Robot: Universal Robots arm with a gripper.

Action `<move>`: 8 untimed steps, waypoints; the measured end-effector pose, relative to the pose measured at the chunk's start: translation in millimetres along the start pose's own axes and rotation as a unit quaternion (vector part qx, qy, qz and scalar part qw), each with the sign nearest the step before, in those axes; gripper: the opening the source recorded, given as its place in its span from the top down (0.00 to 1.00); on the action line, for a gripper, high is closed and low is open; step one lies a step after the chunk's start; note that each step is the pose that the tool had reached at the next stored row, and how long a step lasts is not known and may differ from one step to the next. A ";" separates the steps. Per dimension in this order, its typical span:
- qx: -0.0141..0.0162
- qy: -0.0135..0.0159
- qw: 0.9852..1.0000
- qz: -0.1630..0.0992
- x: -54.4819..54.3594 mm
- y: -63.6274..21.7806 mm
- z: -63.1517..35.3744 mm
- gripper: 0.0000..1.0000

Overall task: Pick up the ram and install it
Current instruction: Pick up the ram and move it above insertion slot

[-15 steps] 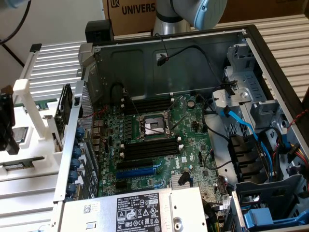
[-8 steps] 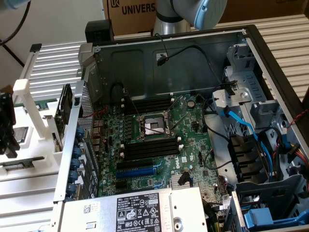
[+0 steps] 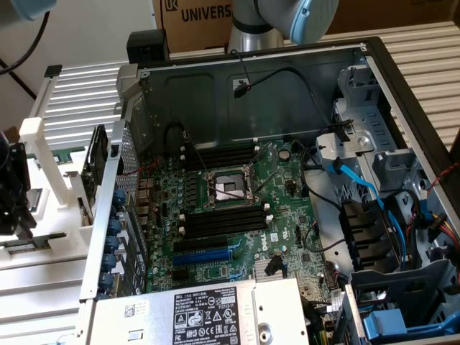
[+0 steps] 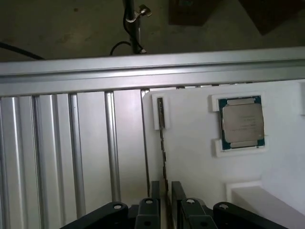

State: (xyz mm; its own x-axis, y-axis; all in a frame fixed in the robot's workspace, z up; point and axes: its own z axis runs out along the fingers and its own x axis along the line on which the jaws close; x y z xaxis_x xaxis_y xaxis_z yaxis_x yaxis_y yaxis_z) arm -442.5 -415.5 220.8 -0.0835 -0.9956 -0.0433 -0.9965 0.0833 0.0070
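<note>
Your fingers [image 4: 156, 193] stand open, one each side of the ram [image 4: 165, 157], which sits on edge in the white holder [image 4: 190, 162]. A square chip [image 4: 241, 121] lies nearby, and the computer case [image 3: 251, 93] stands beside the holder.

Ribbed table [image 4: 57, 152] under white tray [image 4: 190, 143], computer case [image 3: 215, 100]

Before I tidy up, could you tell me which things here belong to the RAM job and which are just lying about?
Job: the ram, the gripper astride it, the black memory slots.
Lying about: the square silver chip, the cardboard box, the blue cables.
</note>
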 end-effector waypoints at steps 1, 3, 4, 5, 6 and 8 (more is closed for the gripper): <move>0.000 -0.001 1.000 0.000 0.2 0.0 1.9 0.76; 0.000 -0.005 1.000 -0.001 0.7 -0.1 9.9 0.76; 0.000 -0.006 1.000 -0.001 0.7 -0.1 10.4 0.76; -0.001 -0.007 1.000 -0.001 0.3 -0.2 11.6 0.76; -0.001 -0.007 1.000 -0.002 0.1 -0.2 11.8 0.76; -0.001 -0.006 1.000 -0.008 -4.5 0.3 15.0 0.76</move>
State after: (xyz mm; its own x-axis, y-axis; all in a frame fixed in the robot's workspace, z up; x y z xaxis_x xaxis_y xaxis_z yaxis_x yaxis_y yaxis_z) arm -442.4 -410.4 206.0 -0.0671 -0.9962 -0.0563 -0.9977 0.0668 0.0081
